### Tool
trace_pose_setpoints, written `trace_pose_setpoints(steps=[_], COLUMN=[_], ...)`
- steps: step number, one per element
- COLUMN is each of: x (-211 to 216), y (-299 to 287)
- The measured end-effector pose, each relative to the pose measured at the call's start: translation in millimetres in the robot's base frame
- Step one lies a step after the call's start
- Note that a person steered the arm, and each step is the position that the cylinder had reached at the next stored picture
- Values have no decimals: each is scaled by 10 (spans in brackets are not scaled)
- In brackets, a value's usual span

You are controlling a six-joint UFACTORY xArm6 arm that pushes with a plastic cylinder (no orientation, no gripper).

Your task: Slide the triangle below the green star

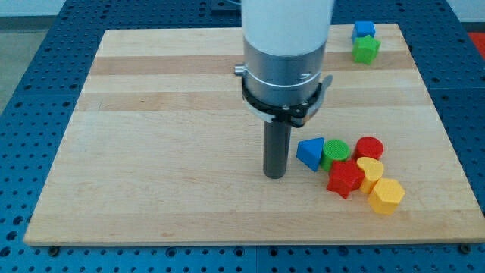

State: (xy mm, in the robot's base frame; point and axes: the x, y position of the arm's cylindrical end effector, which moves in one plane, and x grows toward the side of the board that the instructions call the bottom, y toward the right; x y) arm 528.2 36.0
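A blue triangle (pixel 310 152) lies right of the board's middle, at the left end of a cluster of blocks. A green star (pixel 366 49) sits near the view's top right corner, just below a blue block (pixel 364 30). My tip (pixel 275 175) rests on the board just left of the blue triangle, a small gap apart. The arm's white and grey body hides the board above the rod.
Touching the triangle's right side is a green cylinder (pixel 335 152). Beside it are a red cylinder (pixel 369 148), a red star (pixel 345 180), a yellow heart-like block (pixel 370 170) and a yellow hexagon (pixel 386 196). The wooden board (pixel 151 152) has blue perforated table around it.
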Motion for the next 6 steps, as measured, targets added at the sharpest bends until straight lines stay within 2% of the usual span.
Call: trace_pose_setpoints(steps=[2,6], x=[0,-403], y=[310,483])
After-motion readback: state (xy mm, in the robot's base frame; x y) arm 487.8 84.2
